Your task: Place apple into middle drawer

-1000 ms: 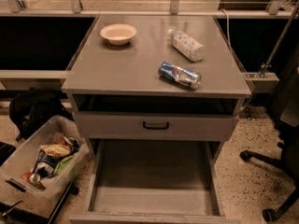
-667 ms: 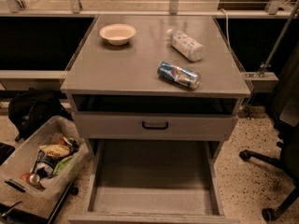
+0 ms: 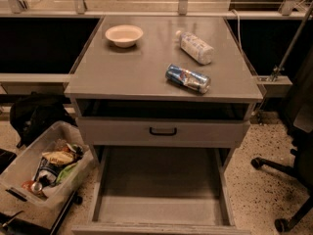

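Gripper is outside the camera view, so its position and state can't be told. No arm in frame either.

Apple doesn't show anywhere in this view: can't tell where it is.

Middle drawer [image 3: 161,202] is pulled out toward the camera, below the cabinet top [image 3: 132,70]. Grey floor, low side walls, nothing lying on the part that shows. Its near edge runs along the bottom of the frame.

Just above it sits a closed drawer front [image 3: 112,131] with a small black handle [image 3: 163,131] at its centre. Between that front and the top there is a dark open slot [image 3: 161,110].

On the top:
- white bowl [image 3: 124,35], upright, back left
- plastic bottle [image 3: 196,47], lying on its side, back right, cap pointing away from the camera
- blue can [image 3: 188,78], on its side, just in front of the bottle, not touching it, near the right front edge

On the floor, left of the cabinet: clear plastic bin [image 3: 22,168] with mixed trash and wrappers inside, black bag [image 3: 36,115] behind it. Right of the cabinet: black office chair [image 3: 296,131], wheeled base on speckled floor [image 3: 244,190].
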Controlling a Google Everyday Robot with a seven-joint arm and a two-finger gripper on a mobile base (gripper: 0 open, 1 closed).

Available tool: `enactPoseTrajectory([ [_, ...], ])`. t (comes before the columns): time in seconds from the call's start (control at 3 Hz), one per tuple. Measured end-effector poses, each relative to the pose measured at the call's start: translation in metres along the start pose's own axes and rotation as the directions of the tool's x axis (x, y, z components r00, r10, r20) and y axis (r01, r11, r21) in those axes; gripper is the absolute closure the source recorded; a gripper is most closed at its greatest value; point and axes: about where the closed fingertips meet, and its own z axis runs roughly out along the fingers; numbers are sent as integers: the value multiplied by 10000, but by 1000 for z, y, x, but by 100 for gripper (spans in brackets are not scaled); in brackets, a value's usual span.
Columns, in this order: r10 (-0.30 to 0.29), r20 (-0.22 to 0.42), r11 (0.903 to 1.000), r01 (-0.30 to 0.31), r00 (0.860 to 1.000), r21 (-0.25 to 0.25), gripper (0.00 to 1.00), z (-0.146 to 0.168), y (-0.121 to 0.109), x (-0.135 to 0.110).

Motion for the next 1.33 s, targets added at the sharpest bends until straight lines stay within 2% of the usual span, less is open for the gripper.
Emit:
enactPoseTrajectory([
  [0.33,-298,844,9994,282,9960,205,100,18,25,16],
  [0.67,434,820,9982,-467,9957,387,100,65,26,71],
  [1.0,791,428,9966,-800,9960,218,100,86,37,100],
  [1.33,707,579,9973,-718,9958,174,100,86,41,101],
])
